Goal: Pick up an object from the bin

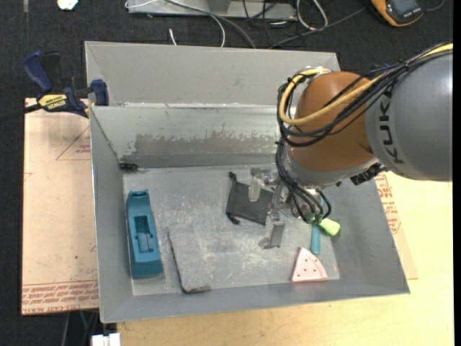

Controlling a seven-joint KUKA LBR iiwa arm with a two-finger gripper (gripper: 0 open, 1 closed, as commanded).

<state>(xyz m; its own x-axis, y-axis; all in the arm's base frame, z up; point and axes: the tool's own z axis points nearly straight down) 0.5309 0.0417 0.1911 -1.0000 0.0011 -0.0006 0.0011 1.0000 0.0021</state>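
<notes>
The gripper (266, 209) is seen with its jaws apart, at the right edge of a dark grey folded flat piece (243, 204) lying mid-bin. That thin edge should be straddled squarely before closing, and the 1 teal-handled brush (317, 235) nearby left undisturbed.

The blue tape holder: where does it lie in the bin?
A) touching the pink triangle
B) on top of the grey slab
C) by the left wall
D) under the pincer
C: the blue tape holder lies along the left wall of the bin, with the grey slab between it and the pink triangle.
</notes>
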